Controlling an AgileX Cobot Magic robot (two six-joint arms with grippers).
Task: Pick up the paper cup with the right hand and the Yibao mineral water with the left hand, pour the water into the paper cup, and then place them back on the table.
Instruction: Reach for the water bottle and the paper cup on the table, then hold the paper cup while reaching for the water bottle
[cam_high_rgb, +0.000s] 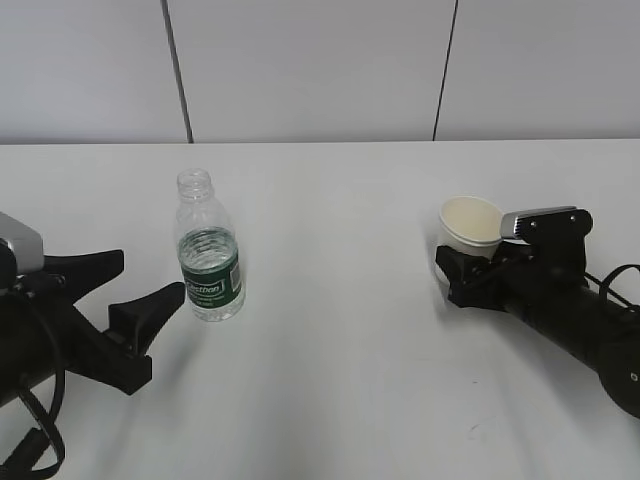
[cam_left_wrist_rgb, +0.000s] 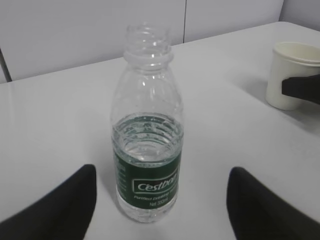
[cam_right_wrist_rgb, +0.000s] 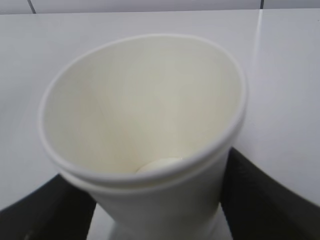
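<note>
While the right gripper (cam_high_rgb: 462, 272) pinches the empty paper cup (cam_high_rgb: 472, 222), the spread left gripper (cam_high_rgb: 128, 290) flanks the ungrasped water bottle (cam_high_rgb: 209, 250); pouring remains.

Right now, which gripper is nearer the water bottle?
Left. The left gripper has its open fingers just short of the water bottle; the right gripper is far across the table, around the paper cup.

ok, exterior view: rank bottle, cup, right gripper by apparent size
1. right gripper with its arm, largest
2. bottle
3. cup, smallest, partly hidden by the gripper

All sit at similar depth, so the ranking is fairly safe.
</note>
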